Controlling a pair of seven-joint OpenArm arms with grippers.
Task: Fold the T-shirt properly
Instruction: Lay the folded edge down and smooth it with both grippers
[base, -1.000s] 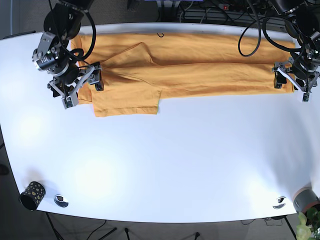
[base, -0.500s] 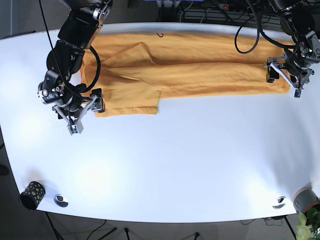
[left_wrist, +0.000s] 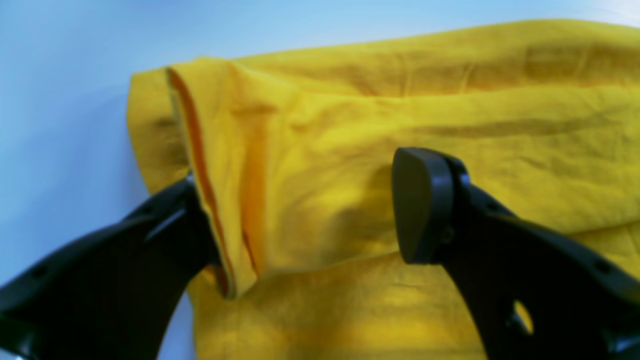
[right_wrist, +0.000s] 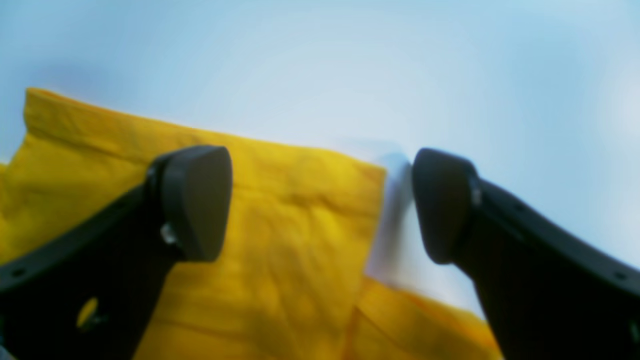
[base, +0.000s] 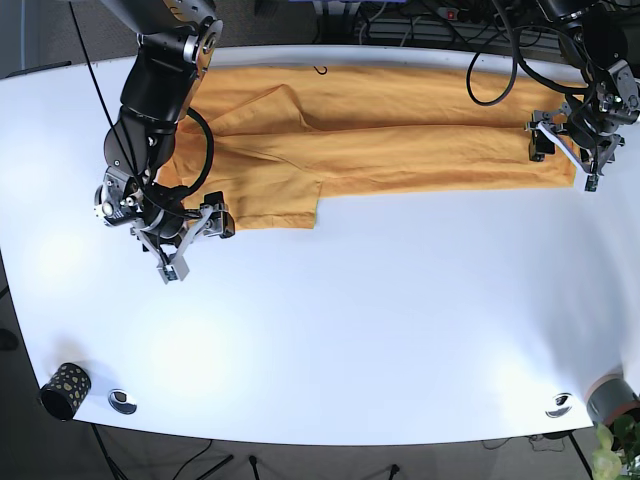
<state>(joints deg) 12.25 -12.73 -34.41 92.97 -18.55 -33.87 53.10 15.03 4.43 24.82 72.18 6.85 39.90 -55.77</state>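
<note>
Lying along the far edge of the white counter (base: 380, 330), folded lengthwise into an orange band, was the T-shirt (base: 380, 130), long axis running side to side in the base view, sleeve (base: 255, 200) end toward that view's left, hem end toward its right. Hung down toward the near side as a squarish flap, that sleeve. Hovered at the sleeve's lower outer corner, the right tool (base: 190, 240), released: in the right wrist view (right_wrist: 320, 205) fingers spread wide, one over yellow cloth, the other over bare counter, the cloth's edge between them and nothing pinched. Sat at the hem end, the left tool (base: 562, 150), also spread: in the left wrist view (left_wrist: 305, 210) one finger beside a doubled, raised fold of fabric with its seam showing, the other finger resting over flat cloth; no closed grasp visible. Stood at the near left corner, a dark speckled cup (base: 64, 390), contents not discernible.
</note>
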